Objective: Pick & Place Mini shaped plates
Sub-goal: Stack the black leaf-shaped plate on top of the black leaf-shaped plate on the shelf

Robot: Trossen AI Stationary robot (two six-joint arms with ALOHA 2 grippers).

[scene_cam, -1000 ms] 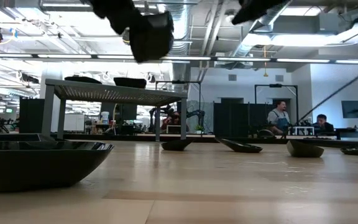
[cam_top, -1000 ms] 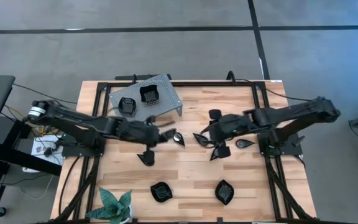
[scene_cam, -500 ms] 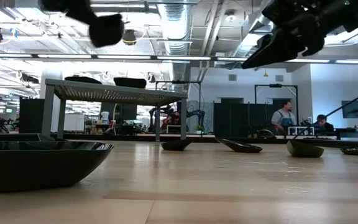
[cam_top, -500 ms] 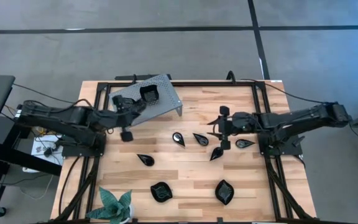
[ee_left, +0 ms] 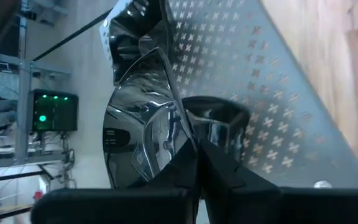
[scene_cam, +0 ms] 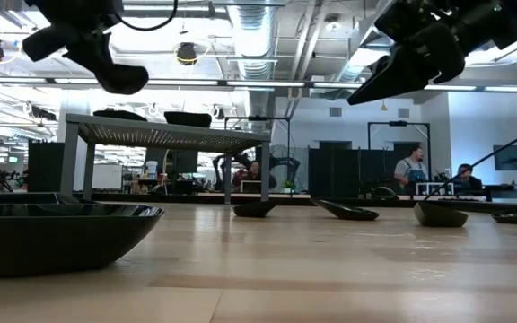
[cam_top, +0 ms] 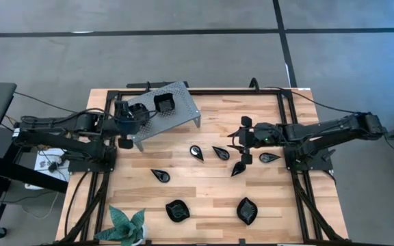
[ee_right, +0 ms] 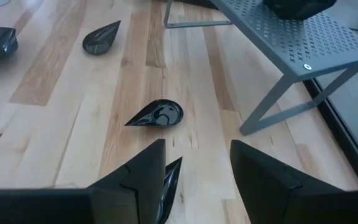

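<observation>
Pinched shut, the left gripper grips a glossy black dish by its rim over the perforated stand's left end; only the left wrist view shows it, edge-on, shape unclear. Right gripper hovers open above teardrop dishes whose tips point different ways.

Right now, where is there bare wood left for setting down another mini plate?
Free: the far strip right of the perforated stand, and the near-left patch between the plant and the teardrop plate. Crowded: the middle, where teardrop plates cluster under the open right gripper.
</observation>
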